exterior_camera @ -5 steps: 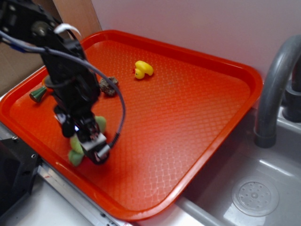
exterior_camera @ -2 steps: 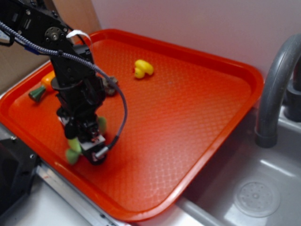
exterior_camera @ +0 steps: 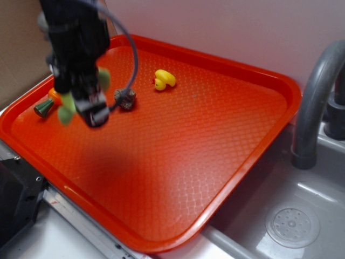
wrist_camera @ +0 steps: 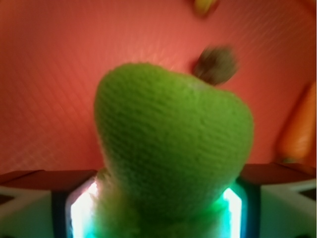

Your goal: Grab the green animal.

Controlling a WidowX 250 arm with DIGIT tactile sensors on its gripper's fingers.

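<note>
Item one — the red tray, which we take as our landmark; it lies on a grey counter beside a sink.

Hand: black, hanging above the tray's left part, clear of its surface, with a dark shadow on the tray floor below and to the right of it. We find it pressed together on the plush turtle. In the wrist view the two pale fingers stand at either side of the toy, tight against it.

Plush turtle, the green animal: held in the hand above the tray, not touching it. In the exterior view we see green bits of it on both sides of the hand, blurred. In the wrist view its fuzzy green body fills the middle of the frame.

Carrot: orange with a green top, lying on the tray near its left rim, just left of the hand; an orange strip at the right edge of the wrist view.

Small brown lump: on the tray, right of the hand, toward the far rim; we cannot tell what it is.

Rubber duck: yellow, on the tray near its far rim, well apart from the hand.

Grey faucet: beyond the tray's right rim, rising over the sink.
</note>
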